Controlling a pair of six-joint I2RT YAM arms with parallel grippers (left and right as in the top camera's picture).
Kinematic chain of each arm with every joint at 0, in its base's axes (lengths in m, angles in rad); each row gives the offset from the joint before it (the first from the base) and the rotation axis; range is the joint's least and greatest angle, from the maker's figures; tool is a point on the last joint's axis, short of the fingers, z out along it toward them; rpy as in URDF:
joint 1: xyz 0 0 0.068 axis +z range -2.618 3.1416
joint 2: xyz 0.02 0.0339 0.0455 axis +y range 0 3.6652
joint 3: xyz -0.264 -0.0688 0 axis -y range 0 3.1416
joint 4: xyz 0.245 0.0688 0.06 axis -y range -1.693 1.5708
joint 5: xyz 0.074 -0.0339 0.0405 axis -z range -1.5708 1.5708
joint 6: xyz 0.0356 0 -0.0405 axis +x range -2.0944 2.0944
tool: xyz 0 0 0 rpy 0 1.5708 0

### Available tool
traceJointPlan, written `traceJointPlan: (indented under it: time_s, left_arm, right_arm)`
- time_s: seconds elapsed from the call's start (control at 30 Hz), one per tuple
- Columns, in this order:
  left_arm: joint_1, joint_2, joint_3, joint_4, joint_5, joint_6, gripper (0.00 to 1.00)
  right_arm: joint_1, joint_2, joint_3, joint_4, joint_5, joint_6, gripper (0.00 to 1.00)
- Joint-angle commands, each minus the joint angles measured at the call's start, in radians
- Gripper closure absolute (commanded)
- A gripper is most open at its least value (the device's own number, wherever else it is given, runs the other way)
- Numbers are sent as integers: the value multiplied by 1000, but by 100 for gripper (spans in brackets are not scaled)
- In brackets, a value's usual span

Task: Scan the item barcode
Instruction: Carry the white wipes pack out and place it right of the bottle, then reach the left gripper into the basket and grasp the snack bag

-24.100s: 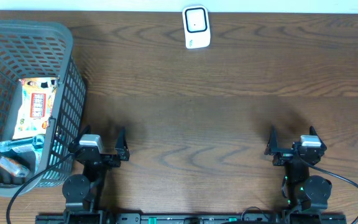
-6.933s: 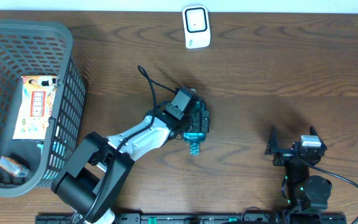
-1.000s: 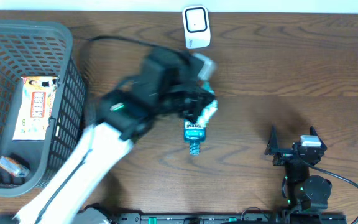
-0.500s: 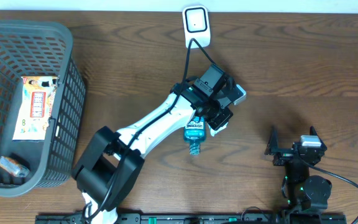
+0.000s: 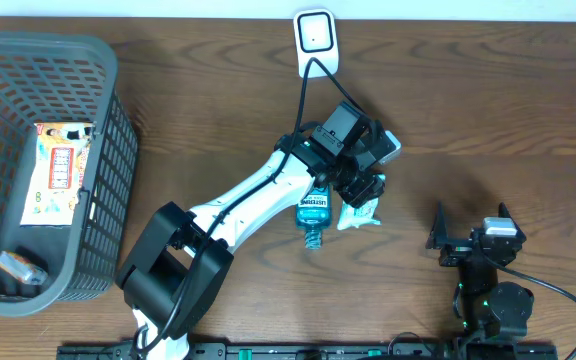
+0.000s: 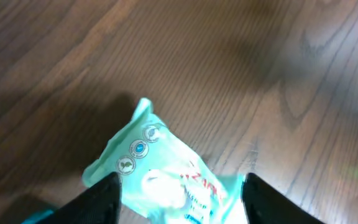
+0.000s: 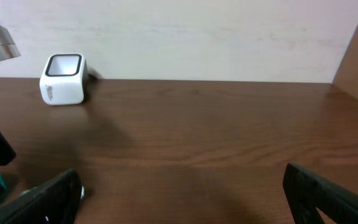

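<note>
Left gripper [image 6: 180,191] hangs released over the teal pouch [image 5: 358,212] beside the bottle [image 5: 312,213]; right gripper [image 7: 182,183] idles, spread wide. Set-down looks done; next, probably 1 more item from the left basket [image 5: 108,150].

**Where My Cameras Looked**

Overhead looked straight down on the whole table [image 5: 488,110]. My left wrist camera hung close above the teal pouch [image 6: 160,168]. My right sat low, facing the white scanner [image 7: 64,79] at the far edge, which overhead also saw.

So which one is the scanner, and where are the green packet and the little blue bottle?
white scanner [image 5: 315,33]: overhead view, on its dark-rimmed window.
green packet [image 6: 160,177]: left wrist view, middle of its front.
blue bottle [image 5: 311,212]: overhead view, on its body.
</note>
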Motion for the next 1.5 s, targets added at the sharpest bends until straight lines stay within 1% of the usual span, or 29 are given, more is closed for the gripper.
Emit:
traceJointPlan:
  time_s: [0.0,0.1,0.17,0.2,0.23,0.3,0.33,0.4,0.43,0.47,0.57,0.67,0.77,0.9,1.03,1.1,1.2,1.27,1.37,1.47]
  left_arm:
    - [3,-48,5,1,-116,11,31]
    - [3,-115,6,0,-317,6,31]
    - [3,-168,6,0,-457,-16,30]
    - [4,-201,6,0,-538,-24,30]
    - [7,-266,6,2,-682,-48,30]
    - [18,-337,6,4,-808,-79,29]
    - [30,-380,6,6,-875,-109,17]
    - [68,-455,8,9,-967,-180,10]
    - [93,-489,9,8,-988,-211,7]
    - [130,-530,13,5,-996,-247,4]
    - [267,-636,21,-4,-977,-356,3]
    - [432,-724,21,-28,-907,-437,3]
    - [608,-781,23,-87,-830,-507,3]
    - [828,-795,23,-200,-774,-630,2]
    - [1029,-755,23,-318,-703,-798,2]
    - [1111,-723,23,-345,-642,-840,2]
    - [1199,-667,23,-347,-572,-838,2]
    - [1235,-629,23,-336,-571,-792,2]
    - [1256,-557,23,-290,-573,-575,2]
    - [1255,-478,22,-282,-572,-401,2]
  right_arm:
    - [0,0,-2,-4,9,-8,1]
    - [0,0,-2,-4,9,-8,1]
    - [0,0,-2,-4,9,-8,1]
    - [0,0,-2,-4,9,-8,1]
    - [0,0,-2,-4,9,-8,1]
    - [0,0,-2,-4,9,-8,1]
    - [0,0,-2,-4,9,-8,1]
    - [0,0,-2,-4,9,-8,1]
    - [0,0,-2,-4,9,-8,1]
    - [0,0,-2,-4,9,-8,1]
    - [0,0,-2,-4,9,-8,1]
    - [0,0,-2,-4,9,-8,1]
    - [0,0,-2,-4,9,-8,1]
    - [0,0,-2,-4,9,-8,1]
    - [0,0,-2,-4,9,-8,1]
    - [0,0,-2,-4,9,-8,1]
    - [0,0,-2,-4,9,-8,1]
    - [0,0,-2,-4,9,-8,1]
    - [0,0,-2,-4,9,-8,1]
    - [0,0,-2,-4,9,-8,1]
